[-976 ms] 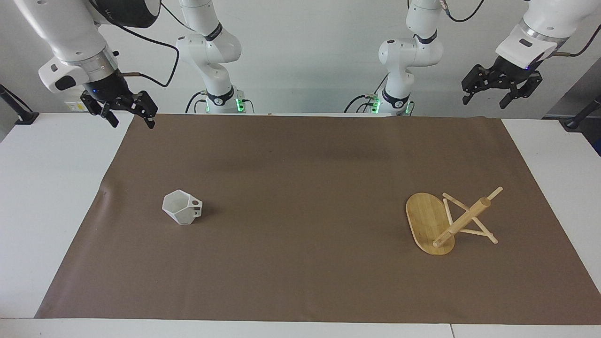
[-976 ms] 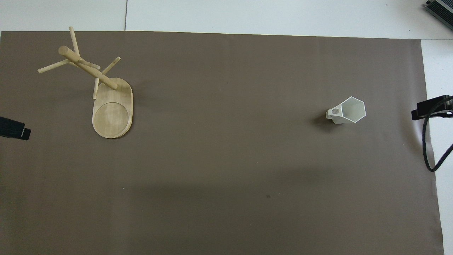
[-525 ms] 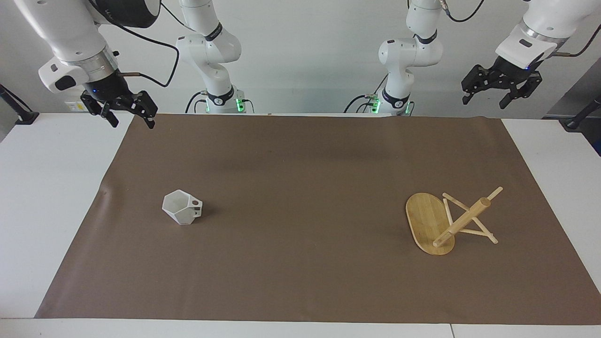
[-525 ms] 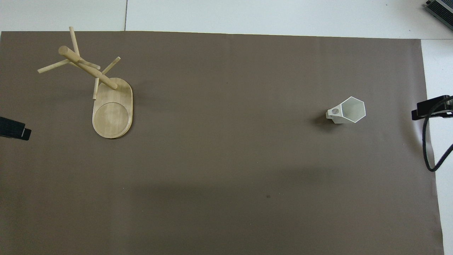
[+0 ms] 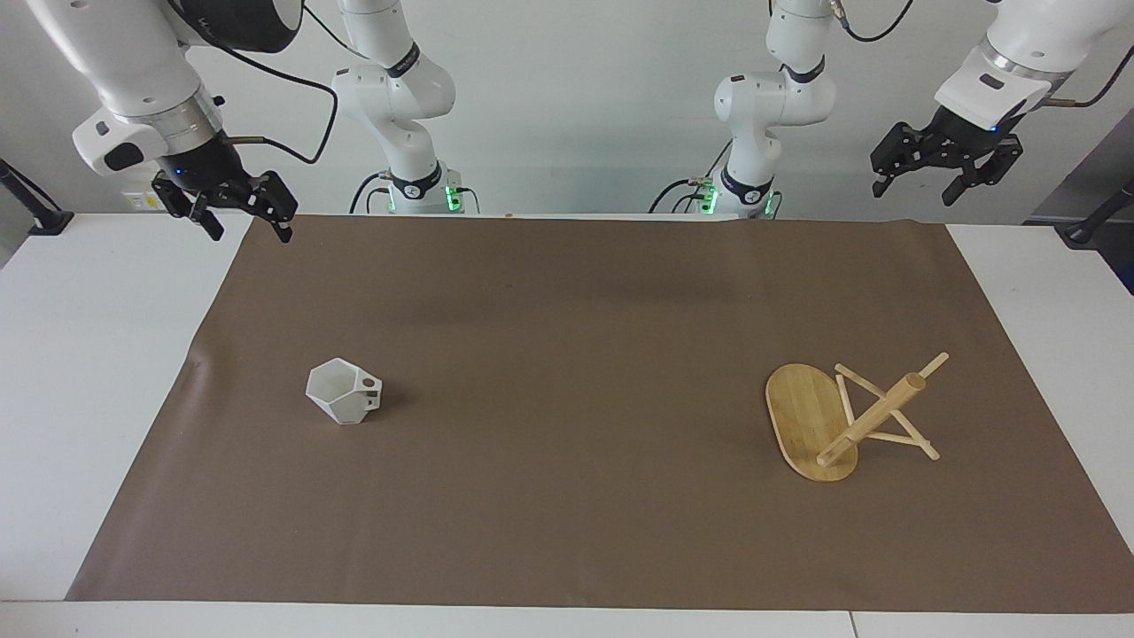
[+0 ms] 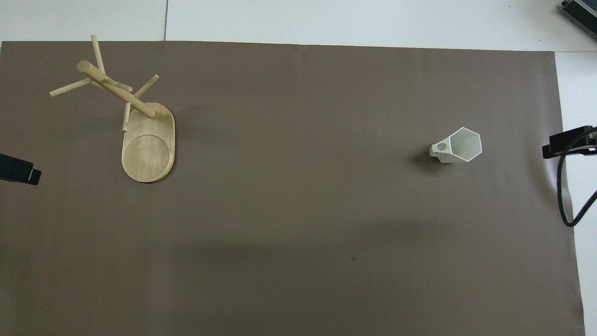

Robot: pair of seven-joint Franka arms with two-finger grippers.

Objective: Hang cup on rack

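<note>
The white faceted cup [image 5: 344, 392] stands upright on the brown mat toward the right arm's end, rim up, with its pierced handle pointing toward the left arm's end. It also shows in the overhead view [image 6: 457, 146]. The bamboo rack [image 5: 837, 424] stands on its oval base toward the left arm's end, with thin pegs crossing its post; it also shows in the overhead view [image 6: 140, 126]. My right gripper [image 5: 248, 227] is open and empty, raised by the middle of the mat's side edge at its end. My left gripper [image 5: 917, 188] is open and empty, raised by the middle of the mat's opposite side edge. Both arms wait.
The brown mat [image 5: 567, 354] covers most of the white table [image 5: 80, 372]. A black cable [image 6: 562, 196] hangs from the right arm at the mat's edge. Only parts of the grippers show in the overhead view, the left's edge [image 6: 18, 169] and the right's tip [image 6: 569, 142].
</note>
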